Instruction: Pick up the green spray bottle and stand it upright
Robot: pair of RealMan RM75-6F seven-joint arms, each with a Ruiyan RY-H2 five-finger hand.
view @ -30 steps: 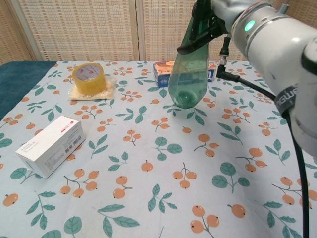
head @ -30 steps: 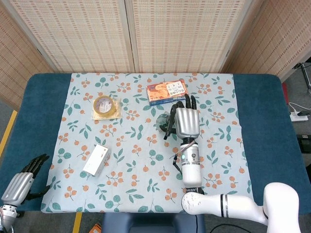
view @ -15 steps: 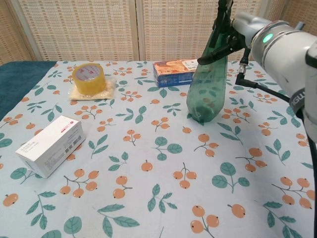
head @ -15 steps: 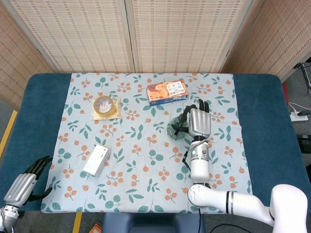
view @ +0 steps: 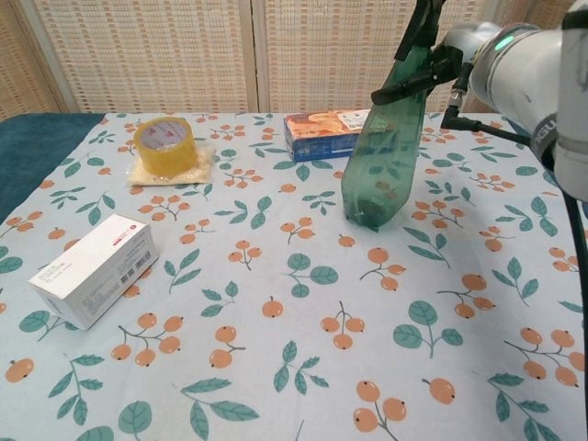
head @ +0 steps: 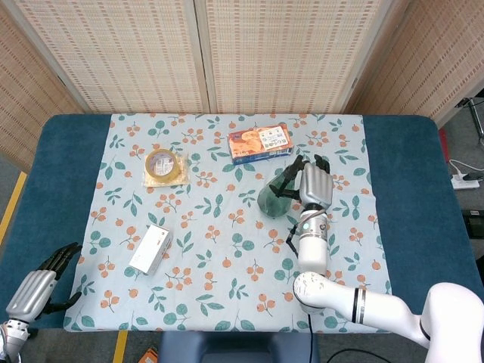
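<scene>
The green spray bottle (view: 384, 152) is a translucent dark green. It leans with its top toward the right, and its base meets the cloth. From above the green spray bottle (head: 271, 198) shows just left of my right hand. My right hand (head: 315, 184) grips its upper part, fingers wrapped around the neck. In the chest view the right hand (view: 432, 57) is at the top right, partly cut off by the frame. My left hand (head: 34, 288) hangs off the table's near left corner, fingers apart and holding nothing.
An orange snack box (head: 259, 144) lies just behind the bottle. A yellow tape roll (head: 164, 166) sits at the back left. A white carton (head: 150, 249) lies at the front left. The floral tablecloth (head: 227, 302) covers the middle of the blue table (head: 408, 197).
My right hand carried the bottle rightward and down; its base now meets the cloth and the bottle stands more tilted. The left hand barely moved.
</scene>
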